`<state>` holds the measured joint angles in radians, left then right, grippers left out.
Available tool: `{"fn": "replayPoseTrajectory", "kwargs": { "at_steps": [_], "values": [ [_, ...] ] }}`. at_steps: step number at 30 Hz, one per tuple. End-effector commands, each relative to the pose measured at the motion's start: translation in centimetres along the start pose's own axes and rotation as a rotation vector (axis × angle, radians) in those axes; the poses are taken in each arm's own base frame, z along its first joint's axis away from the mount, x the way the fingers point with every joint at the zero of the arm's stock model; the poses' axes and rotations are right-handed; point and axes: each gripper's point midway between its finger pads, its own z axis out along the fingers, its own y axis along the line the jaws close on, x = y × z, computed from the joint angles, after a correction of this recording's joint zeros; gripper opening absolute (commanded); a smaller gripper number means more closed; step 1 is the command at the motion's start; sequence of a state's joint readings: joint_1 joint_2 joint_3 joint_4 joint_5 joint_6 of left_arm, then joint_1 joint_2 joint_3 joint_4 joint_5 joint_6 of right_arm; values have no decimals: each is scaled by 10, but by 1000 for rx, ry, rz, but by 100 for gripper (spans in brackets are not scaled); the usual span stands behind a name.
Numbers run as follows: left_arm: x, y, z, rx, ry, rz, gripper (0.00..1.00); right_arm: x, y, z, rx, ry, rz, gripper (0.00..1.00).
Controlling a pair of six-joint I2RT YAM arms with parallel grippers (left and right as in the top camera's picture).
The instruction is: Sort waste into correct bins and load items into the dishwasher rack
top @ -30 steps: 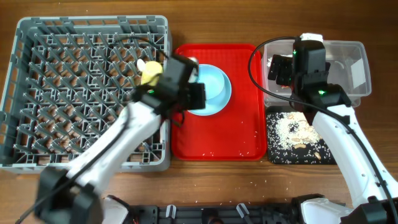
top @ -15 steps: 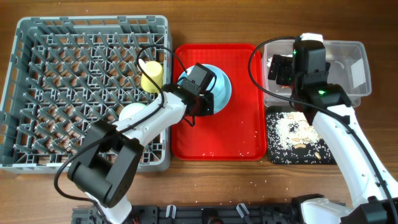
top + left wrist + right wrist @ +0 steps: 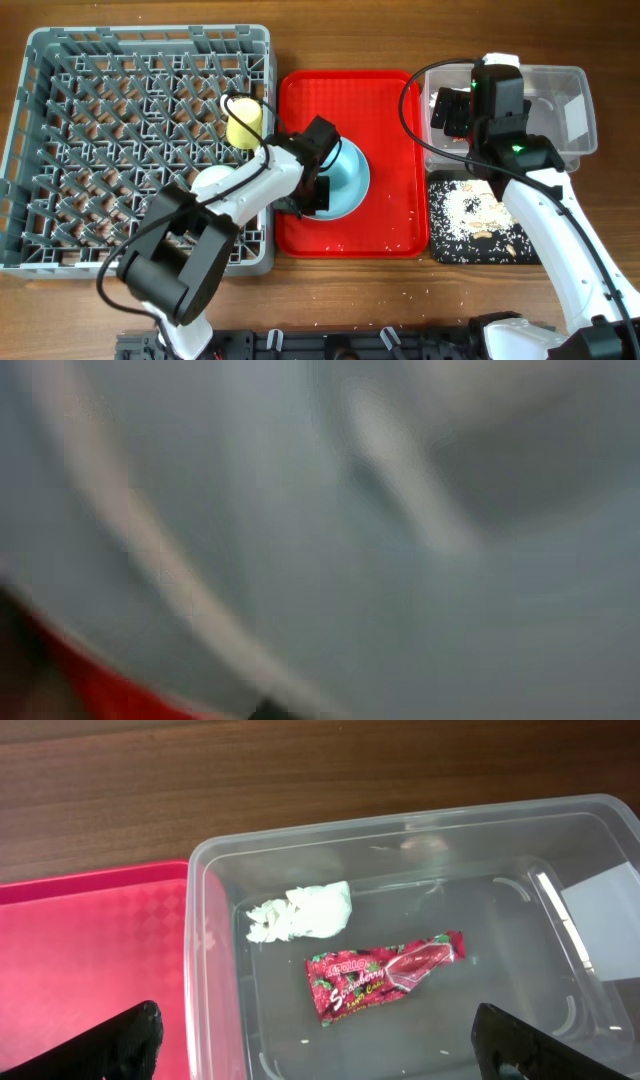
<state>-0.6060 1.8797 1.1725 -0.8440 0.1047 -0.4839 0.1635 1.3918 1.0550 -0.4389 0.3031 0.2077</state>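
Observation:
The pale blue plate [image 3: 350,172] sits tilted over the red serving tray [image 3: 390,200]. My left gripper [image 3: 311,193] is at the plate's left edge and appears shut on it. The left wrist view is a blur of pale blue plate [image 3: 400,540]. The yellow cup [image 3: 245,122] stands in the grey dishwasher rack [image 3: 40,150]. My right gripper [image 3: 320,1055] hangs open and empty over the clear tub [image 3: 215,920], which holds the white napkin [image 3: 300,912] and the red wrapper [image 3: 385,972]. Rice scraps [image 3: 475,212] lie in the black tray [image 3: 440,250]. A white bowl is partly in view in the rack; fork and spoon are out of view.
The clear tub [image 3: 570,100] stands at the back right with the black tray just in front of it. Loose rice grains lie on the red tray's front part and on the wooden table near it. My left arm crosses the rack's right edge.
My left gripper has moved down and toward the front, still at the plate. The plate has shifted toward the front of the red tray and tilted. The right arm has not moved.

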Motion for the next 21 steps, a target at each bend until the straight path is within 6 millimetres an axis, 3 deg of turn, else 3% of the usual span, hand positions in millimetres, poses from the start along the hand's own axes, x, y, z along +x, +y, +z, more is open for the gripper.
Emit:
{"fn": "replayPoseTrajectory", "kwargs": {
  "at_steps": [1, 3, 4, 5, 6, 8, 10, 11, 13, 14, 15, 17, 21],
  "values": [
    [-27, -31, -79, 142, -189, 32, 4, -2, 1, -1, -9, -7, 6, 100],
    [-36, -58, -128, 278, -326, 79, 4, -2, 1, -1, -9, -7, 6, 100],
    [-39, -73, -148, 331, -404, 126, 13, -2, 1, -1, -9, -7, 6, 100],
    [-41, -85, -153, 347, -448, 205, 18, -2, 1, -1, -9, -7, 6, 100],
    [-40, -98, -152, 349, -472, 299, 34, -2, 1, -1, -9, -7, 6, 100],
    [-32, -121, -127, 321, -452, 439, 53, -2, 1, -1, -9, -7, 6, 100],
    [-42, -118, -96, 203, -457, 454, 89, -2, 1, -1, -9, -7, 6, 100],
    [-46, -117, -90, 183, -460, 449, 100, -2, 1, -1, -9, -7, 6, 100],
    [-53, -116, -84, 163, -473, 443, 100, -2, 1, -1, -9, -7, 6, 100],
    [-55, -114, -84, 147, -483, 438, 83, -2, 1, -1, -9, -7, 6, 100],
    [-61, -109, -83, 110, -502, 427, 39, -2, 1, -1, -9, -7, 6, 100],
    [-66, -104, -78, 71, -512, 417, 33, -2, 1, -1, -9, -7, 6, 100],
    [-67, -101, -46, 40, -457, 415, 24, -2, 1, -1, -9, -7, 7, 100]
  ]
}}
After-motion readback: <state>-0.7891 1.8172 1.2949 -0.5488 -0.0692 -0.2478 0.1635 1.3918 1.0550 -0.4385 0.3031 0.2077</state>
